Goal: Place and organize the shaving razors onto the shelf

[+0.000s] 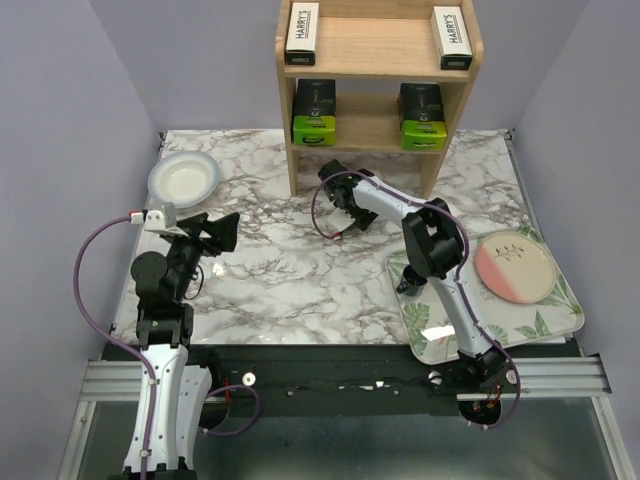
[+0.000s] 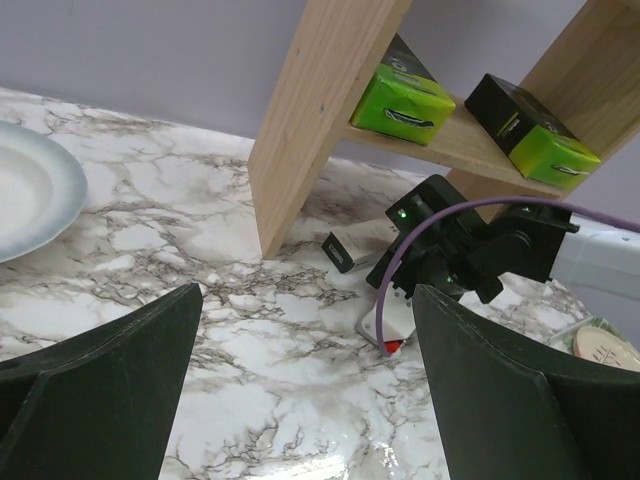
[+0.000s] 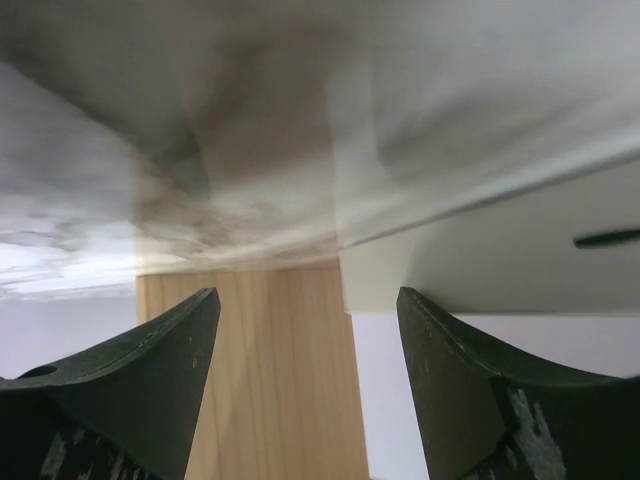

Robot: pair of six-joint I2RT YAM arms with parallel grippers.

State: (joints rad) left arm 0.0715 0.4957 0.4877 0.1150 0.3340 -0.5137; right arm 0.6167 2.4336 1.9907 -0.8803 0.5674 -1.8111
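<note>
The table [image 1: 290,280] has a white marble top with grey lines. Pale purple walls stand on three sides. A wooden shelf [image 1: 375,45] with two levels stands at the far edge.

There are five razor packs. Two white HARRY'S boxes [image 1: 302,30] lie on the top level, one at each end. Two black packs [image 1: 314,112] with green ends lie on the lower level, one at each side. The fifth pack, a white box [image 2: 350,248], lies on the table. It is beside the shelf leg on the bowl's side, just in front of the right gripper [image 3: 308,300].

There are two arms, one white bowl [image 1: 184,178] and one leafy tray [image 1: 540,318]. One pink and cream plate [image 1: 515,268] sits on the tray.

The left gripper [image 1: 222,232] hangs over the table near the bowl. Its fingers are spread wide and hold nothing. The right gripper is low by the shelf. Its fingers are wide apart too, with nothing between them.

From above, the right gripper hides the fifth pack. The right wrist view is very blurry and shows only marble, wood, pale purple wall and a white edge. A small dark thing [image 1: 408,283] on the tray sits partly behind the right arm, and I cannot tell what it is. The top of the shelf is cut off in the view from above.
</note>
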